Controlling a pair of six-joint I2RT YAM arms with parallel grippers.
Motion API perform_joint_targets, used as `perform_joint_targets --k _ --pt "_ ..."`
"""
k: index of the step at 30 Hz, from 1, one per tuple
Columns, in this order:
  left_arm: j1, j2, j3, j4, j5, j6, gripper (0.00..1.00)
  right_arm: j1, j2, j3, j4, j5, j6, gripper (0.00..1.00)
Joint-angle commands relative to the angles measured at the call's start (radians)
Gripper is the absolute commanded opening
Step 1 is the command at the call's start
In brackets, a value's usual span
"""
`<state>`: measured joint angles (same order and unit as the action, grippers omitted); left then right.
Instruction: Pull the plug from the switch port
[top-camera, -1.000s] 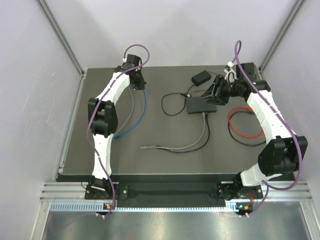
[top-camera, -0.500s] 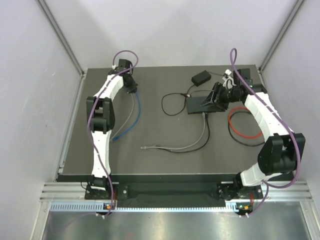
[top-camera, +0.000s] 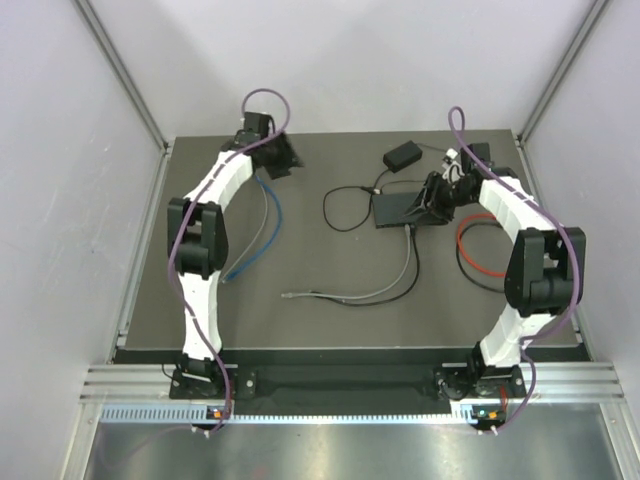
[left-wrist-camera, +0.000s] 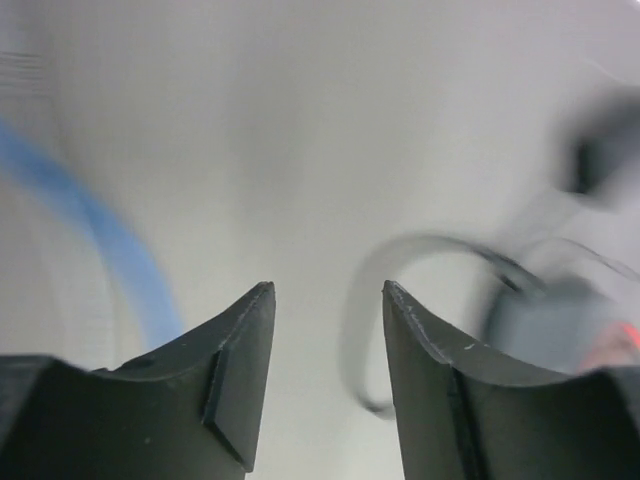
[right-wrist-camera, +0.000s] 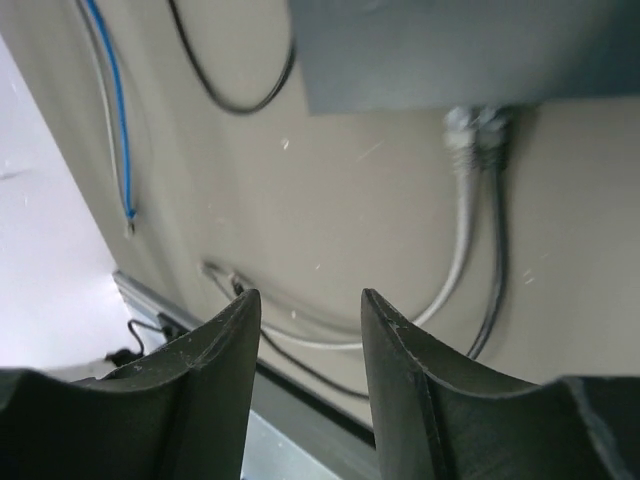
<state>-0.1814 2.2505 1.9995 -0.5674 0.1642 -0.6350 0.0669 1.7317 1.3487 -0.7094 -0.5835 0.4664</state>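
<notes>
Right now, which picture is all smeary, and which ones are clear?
Left wrist view: smeary; the blue cable and everything behind it is blurred, only the left gripper looks sharp. Right wrist view: clearer; the switch and its grey plug show well beyond the right gripper. Top external view: clear, evenly lit.

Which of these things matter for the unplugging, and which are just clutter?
For the job: switch; plug in its port; grey cable; right tool, open.
Lying about: adapter; red cable; blue cable.
</notes>
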Motion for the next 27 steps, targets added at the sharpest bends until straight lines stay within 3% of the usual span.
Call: perform_joint_targets --k 1,5,11,17,27 --pt "-0.111 -0.091 -0.138 0.329 0.292 -0.076 0.54 -0.045 0.035 0.014 0.093 0.001 -0.022 0.45" --pt "-0.261 -0.016 -0.124 0.489 0.405 -0.153 0.56 -0.105 0.098 0.01 0.123 -0.025 -0.026 0.45" --pt "-0.381 0.089 -0.068 0.656 0.477 -0.252 0.56 -0.134 0.149 -0.034 0.211 -0.075 -0.011 0.42" --pt "-0.405 0.179 -0.035 0.672 0.475 -0.301 0.55 -0.144 0.189 -0.089 0.31 -0.11 -0.005 0.31" --pt "-0.432 0.245 -0.012 0.543 0.399 -0.328 0.52 -0.147 0.221 -0.145 0.415 -0.144 -0.008 0.29"
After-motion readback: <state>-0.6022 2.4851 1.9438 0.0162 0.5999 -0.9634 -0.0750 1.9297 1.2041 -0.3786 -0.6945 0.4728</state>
